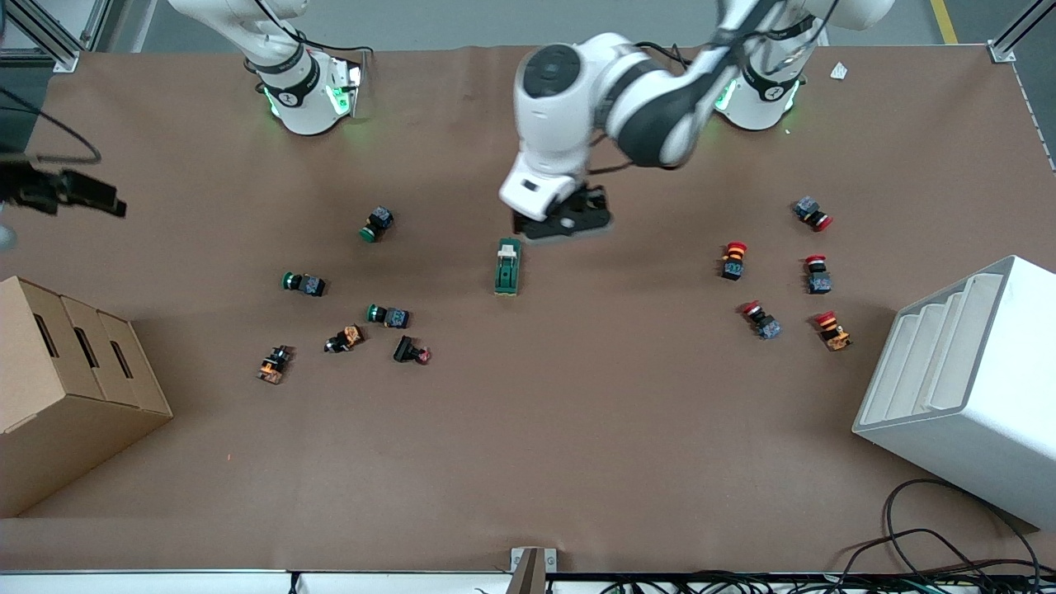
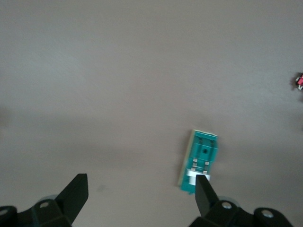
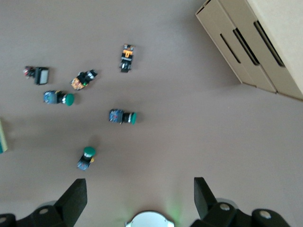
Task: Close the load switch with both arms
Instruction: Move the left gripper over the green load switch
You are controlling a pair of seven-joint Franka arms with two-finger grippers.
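Observation:
The load switch [image 1: 507, 266] is a dark green block with a white lever at the end toward the robots' bases, lying mid-table. In the left wrist view it [image 2: 201, 161] lies just by one of my fingertips [image 2: 204, 191], which overlaps its white lever end. My left gripper [image 1: 565, 221] hovers well above the table beside that end of the switch, open and empty [image 2: 140, 191]. My right gripper [image 3: 140, 194] is open and empty, held high over the table near its own base [image 3: 150, 220]; it shows dark at the view's edge [image 1: 62, 191].
Green and orange push-buttons [image 1: 388, 314] lie scattered toward the right arm's end, several red ones [image 1: 733, 259] toward the left arm's end. A cardboard box [image 1: 66, 388] and a white stepped bin [image 1: 965, 388] stand at the table's two ends, nearer the front camera.

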